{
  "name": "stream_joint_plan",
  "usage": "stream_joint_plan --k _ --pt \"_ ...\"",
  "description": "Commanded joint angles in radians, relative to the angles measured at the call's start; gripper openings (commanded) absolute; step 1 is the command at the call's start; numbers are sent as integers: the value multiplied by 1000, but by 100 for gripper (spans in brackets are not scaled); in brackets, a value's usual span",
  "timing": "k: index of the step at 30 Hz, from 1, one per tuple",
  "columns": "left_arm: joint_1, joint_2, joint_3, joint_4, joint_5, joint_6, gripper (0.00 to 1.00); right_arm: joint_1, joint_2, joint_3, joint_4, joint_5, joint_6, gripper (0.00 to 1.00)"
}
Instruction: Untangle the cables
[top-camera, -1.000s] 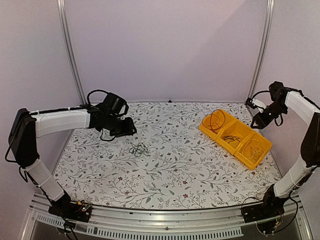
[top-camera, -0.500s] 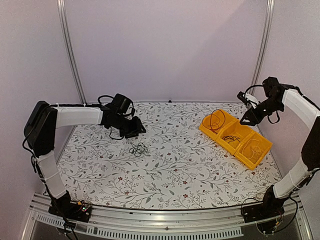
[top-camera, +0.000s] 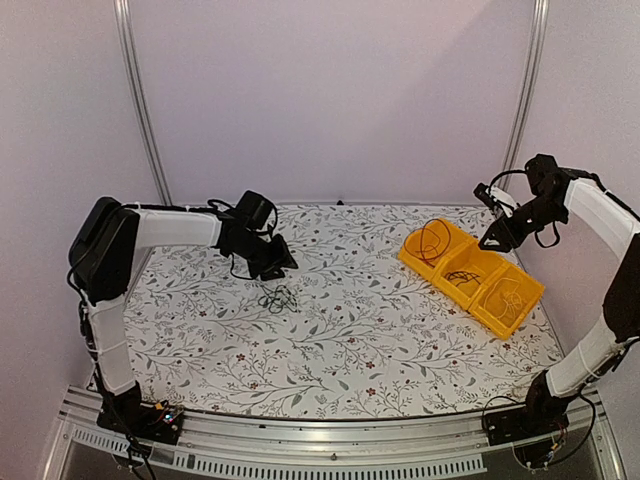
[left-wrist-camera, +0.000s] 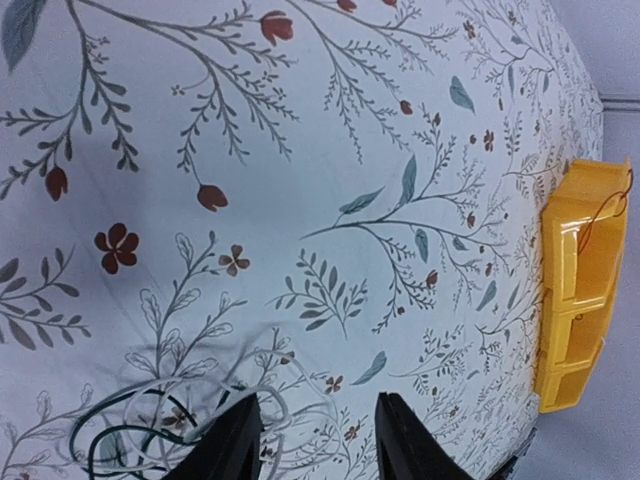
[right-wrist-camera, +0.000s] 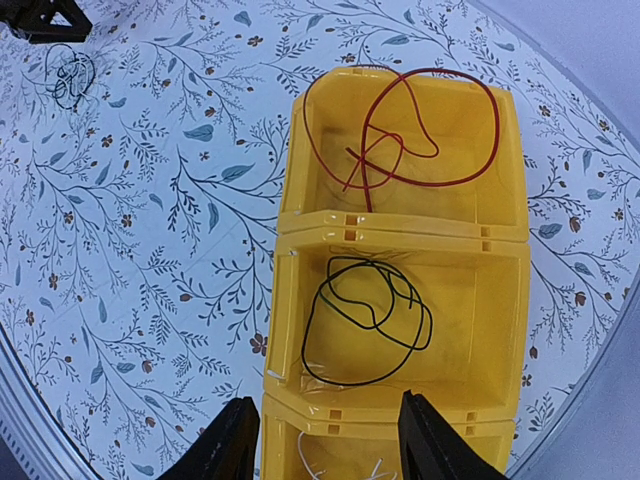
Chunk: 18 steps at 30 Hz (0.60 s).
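Note:
A small clump of thin black and whitish cables (top-camera: 278, 297) lies on the flowered table, left of centre. My left gripper (top-camera: 284, 264) hovers just behind it, open. In the left wrist view the cables (left-wrist-camera: 150, 420) lie at the bottom left, with a whitish loop by the left finger, and nothing sits between the tips of the left gripper (left-wrist-camera: 318, 428). My right gripper (top-camera: 493, 232) hangs open above the yellow tray (top-camera: 452, 293). Below the right gripper (right-wrist-camera: 330, 418), a red cable (right-wrist-camera: 420, 120), a black cable (right-wrist-camera: 370, 320) and a whitish cable (right-wrist-camera: 330, 465) each lie in their own compartment.
The yellow tray (right-wrist-camera: 400, 228) has three compartments and stands at the back right, near the table's edge. The tray (left-wrist-camera: 580, 290) also shows far off in the left wrist view. Metal frame posts rise at both back corners.
The left arm has reached rightward and forward, bringing its gripper close to the clump. The right gripper shifted a little left, then held still. The clump has not moved.

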Motion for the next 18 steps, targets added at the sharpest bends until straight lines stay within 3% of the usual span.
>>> stream_joint_plan --k 1,5,11,15,18 --pt "4 46 53 -36 -1 -24 39 6 -24 -15 0 -19 6 52" --pt "3 81 78 -15 -8 -14 33 7 -17 -14 1 -26 8 52" --pt "-11 107 141 4 -36 60 0 15 4 37 2 -47 8 51" --pt "-29 42 170 36 0 192 0 71 11 119 91 22 28 51" --pt "-38 -54 130 56 25 250 0 75 -8 157 223 -51 89 54"
